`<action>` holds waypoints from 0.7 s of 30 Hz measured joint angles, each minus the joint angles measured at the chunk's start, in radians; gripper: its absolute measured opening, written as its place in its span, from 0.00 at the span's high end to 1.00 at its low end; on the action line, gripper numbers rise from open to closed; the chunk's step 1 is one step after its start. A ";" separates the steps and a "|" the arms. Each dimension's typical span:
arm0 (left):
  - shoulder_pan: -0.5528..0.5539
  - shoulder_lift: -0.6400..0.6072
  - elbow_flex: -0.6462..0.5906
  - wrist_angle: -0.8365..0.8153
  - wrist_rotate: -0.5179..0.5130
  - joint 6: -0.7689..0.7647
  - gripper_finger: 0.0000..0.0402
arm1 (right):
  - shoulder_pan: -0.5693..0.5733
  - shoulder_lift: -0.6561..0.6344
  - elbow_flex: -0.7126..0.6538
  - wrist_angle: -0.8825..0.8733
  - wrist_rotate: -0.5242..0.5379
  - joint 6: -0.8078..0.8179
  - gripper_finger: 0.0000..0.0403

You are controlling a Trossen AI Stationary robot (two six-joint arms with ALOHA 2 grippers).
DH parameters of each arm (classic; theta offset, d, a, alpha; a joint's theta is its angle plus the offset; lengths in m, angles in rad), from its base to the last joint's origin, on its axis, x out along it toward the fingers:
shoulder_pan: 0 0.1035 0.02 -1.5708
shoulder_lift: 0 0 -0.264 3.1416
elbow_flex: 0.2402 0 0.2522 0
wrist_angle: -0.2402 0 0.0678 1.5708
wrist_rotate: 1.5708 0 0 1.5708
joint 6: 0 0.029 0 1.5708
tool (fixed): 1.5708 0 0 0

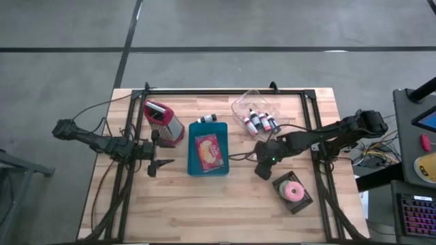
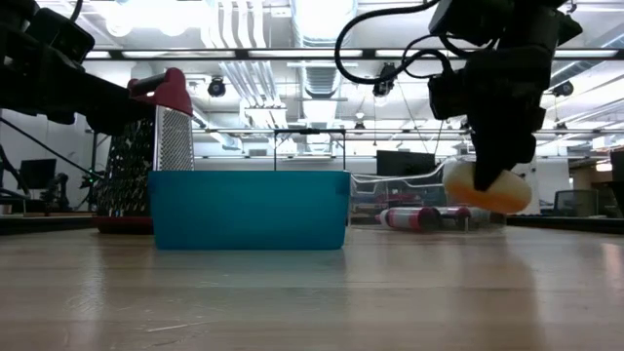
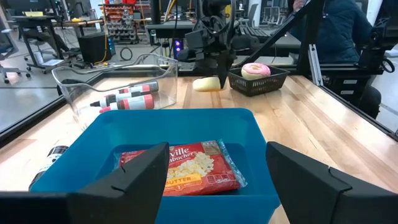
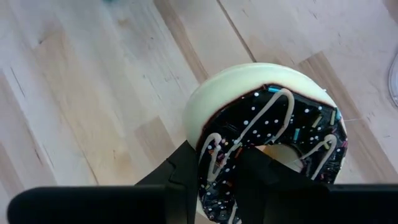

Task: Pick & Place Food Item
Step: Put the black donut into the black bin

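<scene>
My right gripper [image 1: 262, 168] is shut on a cream doughnut with dark, sprinkled icing [image 4: 267, 134], right of the blue bin [image 1: 208, 155]. The doughnut also shows in the low view [image 2: 486, 191] and in the left wrist view [image 3: 208, 83]; in the high view the gripper hides it. The bin holds a red popcorn packet [image 3: 180, 167]. My left gripper [image 1: 161, 165] is open and empty at the bin's left side, its fingers level and pointing at the bin. My right gripper holds the doughnut by one side of its ring [image 4: 217, 155]. One finger [image 4: 180, 177] is on the outer rim and the other [image 4: 261, 174] at the hole. The fingers point down from above. The doughnut hangs tilted below them, just clear of the table.
A black basket with a pink doughnut [image 1: 293, 192] stands near the right front. A clear box with bottles [image 1: 257, 116] is at the back right. A grater [image 1: 163, 122] stands at the back left of the bin and a small bottle [image 1: 208, 120] lies behind the bin. A person sits beyond the table [image 3: 339, 25].
</scene>
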 joint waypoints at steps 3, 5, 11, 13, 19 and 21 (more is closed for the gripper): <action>0.000 0.000 0.000 0.000 0.000 0.000 0.31 | 0.000 0.000 0.000 0.006 -0.015 -0.002 0.83; 0.000 0.000 0.000 0.000 0.000 0.000 0.31 | 0.001 0.000 0.000 0.012 -0.020 -0.002 0.83; 0.000 0.000 0.000 -0.001 0.000 0.000 0.31 | 0.001 0.000 0.000 0.027 -0.030 -0.007 0.83; 0.000 0.000 0.000 -0.001 0.000 0.000 0.31 | 0.002 0.000 0.000 0.038 -0.041 -0.013 0.83; 0.000 0.000 0.000 -0.001 0.000 0.000 0.31 | 0.002 -0.001 0.000 0.082 -0.066 -0.030 0.83; 0.000 0.000 0.000 -0.001 0.000 0.000 0.31 | 0.002 -0.001 0.000 0.092 -0.071 -0.034 0.83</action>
